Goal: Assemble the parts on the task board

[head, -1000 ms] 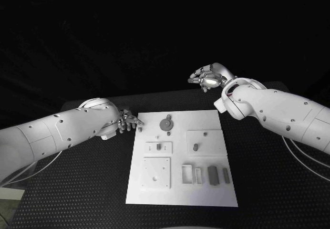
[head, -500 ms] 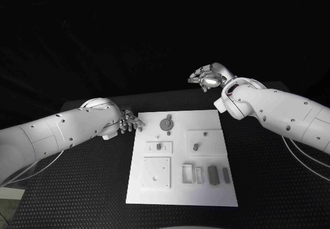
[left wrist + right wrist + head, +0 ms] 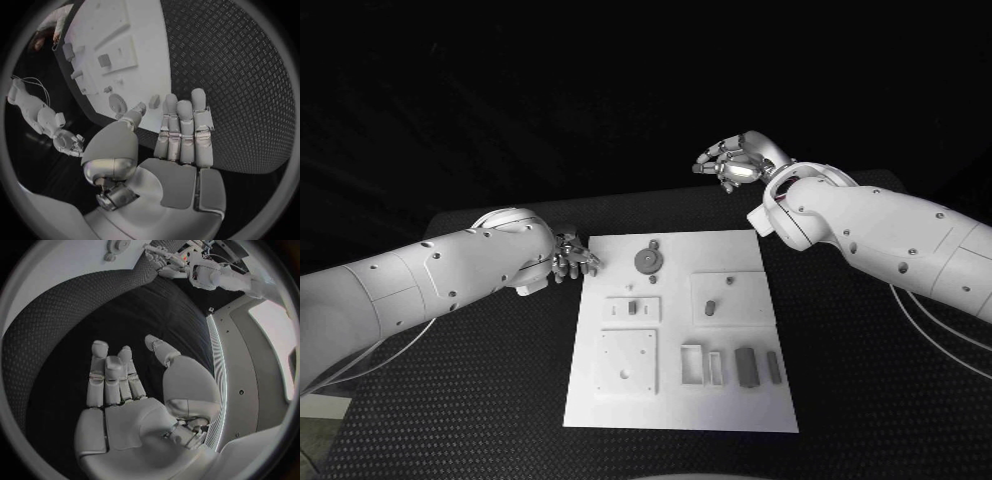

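The left hand (image 3: pixel 571 257) hangs low just off the far left corner of the task board (image 3: pixel 678 395), its fingers (image 3: pixel 185 131) held straight and side by side with the thumb set apart, and nothing in its grasp; in its own wrist view the fingertips reach over the dark patterned worktop (image 3: pixel 459 400) right at the board's edge, though whether they touch the surface cannot be told. The right hand (image 3: pixel 737 165) is raised beyond the worktop's far edge, well apart from the board, with fingers loosely spread and empty (its wrist view shows the fingers (image 3: pixel 107 375) straight and the thumb out to the side). The board lies lengthwise in the middle of the worktop, running from near the far edge toward the near edge. On it, nearest the left hand, sits a small grey block, and farther off a round grey disc part (image 3: pixel 648 260) with a small piece just beyond it; toward the right edge lies a raised square plate (image 3: pixel 731 298) carrying a small dark part (image 3: pixel 710 308); to its left is a smaller plate (image 3: pixel 632 308) with a small upright piece on it. Closer to the near edge is a larger square plate (image 3: pixel 627 362), and beside it two empty white frames with two dark bars (image 3: pixel 759 367) lying beside them
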`<state>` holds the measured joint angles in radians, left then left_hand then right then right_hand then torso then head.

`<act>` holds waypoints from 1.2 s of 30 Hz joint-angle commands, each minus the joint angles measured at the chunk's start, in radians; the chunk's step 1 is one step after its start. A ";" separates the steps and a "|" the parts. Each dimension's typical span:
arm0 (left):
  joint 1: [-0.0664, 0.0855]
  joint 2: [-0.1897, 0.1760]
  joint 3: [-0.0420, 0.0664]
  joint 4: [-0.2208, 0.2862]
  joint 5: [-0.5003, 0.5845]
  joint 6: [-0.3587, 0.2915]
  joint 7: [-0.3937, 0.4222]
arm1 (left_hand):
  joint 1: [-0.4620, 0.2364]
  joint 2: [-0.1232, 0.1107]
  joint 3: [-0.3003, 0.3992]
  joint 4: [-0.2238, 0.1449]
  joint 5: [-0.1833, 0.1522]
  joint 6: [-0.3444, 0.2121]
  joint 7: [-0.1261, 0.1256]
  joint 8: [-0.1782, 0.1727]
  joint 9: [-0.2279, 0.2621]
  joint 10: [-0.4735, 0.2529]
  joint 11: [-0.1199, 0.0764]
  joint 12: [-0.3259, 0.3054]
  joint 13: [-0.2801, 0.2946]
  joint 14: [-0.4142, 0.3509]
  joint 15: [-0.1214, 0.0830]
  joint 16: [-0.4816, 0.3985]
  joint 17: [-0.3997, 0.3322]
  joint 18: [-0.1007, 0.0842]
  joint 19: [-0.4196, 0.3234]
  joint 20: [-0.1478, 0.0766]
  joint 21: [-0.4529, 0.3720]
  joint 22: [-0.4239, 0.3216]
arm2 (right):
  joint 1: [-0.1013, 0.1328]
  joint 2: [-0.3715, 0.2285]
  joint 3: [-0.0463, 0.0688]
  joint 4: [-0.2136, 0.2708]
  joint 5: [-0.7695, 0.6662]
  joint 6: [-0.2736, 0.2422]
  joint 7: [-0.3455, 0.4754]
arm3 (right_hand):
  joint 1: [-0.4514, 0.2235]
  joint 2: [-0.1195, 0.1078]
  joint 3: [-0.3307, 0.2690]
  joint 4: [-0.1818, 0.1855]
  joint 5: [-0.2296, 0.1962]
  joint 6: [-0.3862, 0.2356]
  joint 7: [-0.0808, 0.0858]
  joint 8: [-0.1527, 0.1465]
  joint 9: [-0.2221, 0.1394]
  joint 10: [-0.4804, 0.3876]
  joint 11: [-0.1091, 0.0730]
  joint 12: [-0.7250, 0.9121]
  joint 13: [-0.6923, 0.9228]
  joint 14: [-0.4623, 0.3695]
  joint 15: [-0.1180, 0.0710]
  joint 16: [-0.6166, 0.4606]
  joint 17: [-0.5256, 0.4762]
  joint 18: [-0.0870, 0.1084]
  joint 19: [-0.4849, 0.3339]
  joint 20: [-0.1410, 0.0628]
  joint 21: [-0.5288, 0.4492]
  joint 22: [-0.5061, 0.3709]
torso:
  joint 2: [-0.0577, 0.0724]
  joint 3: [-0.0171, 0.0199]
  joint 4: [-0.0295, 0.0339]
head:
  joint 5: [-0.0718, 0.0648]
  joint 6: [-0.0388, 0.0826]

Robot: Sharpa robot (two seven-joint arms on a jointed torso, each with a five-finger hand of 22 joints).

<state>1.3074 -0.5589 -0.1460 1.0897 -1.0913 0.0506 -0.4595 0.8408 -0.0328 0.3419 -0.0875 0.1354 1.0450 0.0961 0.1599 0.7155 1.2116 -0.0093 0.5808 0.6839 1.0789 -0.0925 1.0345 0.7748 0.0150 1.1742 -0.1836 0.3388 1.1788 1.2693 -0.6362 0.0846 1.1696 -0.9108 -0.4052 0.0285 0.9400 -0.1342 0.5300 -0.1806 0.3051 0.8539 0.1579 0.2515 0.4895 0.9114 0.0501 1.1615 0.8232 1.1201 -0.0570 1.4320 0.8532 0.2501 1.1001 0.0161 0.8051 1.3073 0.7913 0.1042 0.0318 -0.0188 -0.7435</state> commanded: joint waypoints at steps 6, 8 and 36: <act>-0.001 0.003 0.000 0.000 0.004 0.022 0.011 | 0.003 0.001 -0.002 -0.010 0.006 0.005 0.002 0.005 -0.003 0.008 -0.001 -0.005 0.001 0.004 0.003 -0.004 0.002 0.012 -0.001 -0.002 -0.005 0.002 | 0.000 0.001 0.001 0.002 0.000 0.009 0.007 | -0.007 0.002 0.002 0.001 0.003 -0.001 0.005 -0.006 -0.001 -0.007 0.001 0.003 -0.002 -0.008 -0.001 -0.004 0.001 0.012 0.001 -0.005 -0.003 0.020 | 0.000 0.0000 0.0003 | -0.003 -0.001; -0.001 0.003 0.000 0.000 0.004 0.024 0.012 | 0.003 0.000 -0.002 -0.011 0.006 0.005 0.002 0.005 -0.003 0.008 -0.001 -0.005 0.001 0.003 0.003 -0.005 0.002 0.012 -0.001 -0.002 -0.005 0.002 | 0.000 0.001 0.001 0.002 0.000 0.009 0.007 | -0.007 0.002 0.001 0.001 0.003 -0.001 0.005 -0.006 -0.002 -0.007 0.001 0.003 -0.002 -0.008 -0.001 -0.004 0.001 0.012 0.001 -0.005 -0.003 0.020 | 0.000 0.0000 0.0006 | -0.003 -0.002; -0.002 0.005 -0.001 0.004 0.019 0.000 0.017 | 0.054 0.073 0.021 -0.113 0.063 0.020 -0.002 0.026 -0.015 0.018 -0.004 -0.006 0.004 0.013 0.004 -0.008 0.008 0.009 0.011 -0.001 -0.011 0.012 | 0.000 0.001 0.001 0.001 0.000 0.011 0.006 | -0.008 0.002 0.001 0.002 0.003 -0.001 0.005 -0.006 -0.002 -0.007 0.001 0.003 -0.002 -0.008 0.000 -0.004 0.001 0.012 0.001 -0.005 -0.003 0.020 | 0.000 -0.0004 0.0004 | -0.004 -0.002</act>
<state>1.3060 -0.5567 -0.1467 1.0914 -1.0826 0.0576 -0.4550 0.8923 0.0314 0.3628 -0.1941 0.1928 1.0587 0.0920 0.1812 0.7011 1.2222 -0.0128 0.5808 0.6861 1.0847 -0.0867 1.0299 0.7810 0.0147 1.1782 -0.1873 0.3329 1.1892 1.2692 -0.6357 0.0846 1.1694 -0.9106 -0.4040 0.0284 0.9401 -0.1342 0.5300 -0.1806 0.3051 0.8540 0.1541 0.2515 0.4886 0.9114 0.0501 1.1614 0.8224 1.1201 -0.0570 1.4320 0.8529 0.2500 1.1000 0.0161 0.8051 1.3073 0.7913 0.1037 0.0323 -0.0235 -0.7456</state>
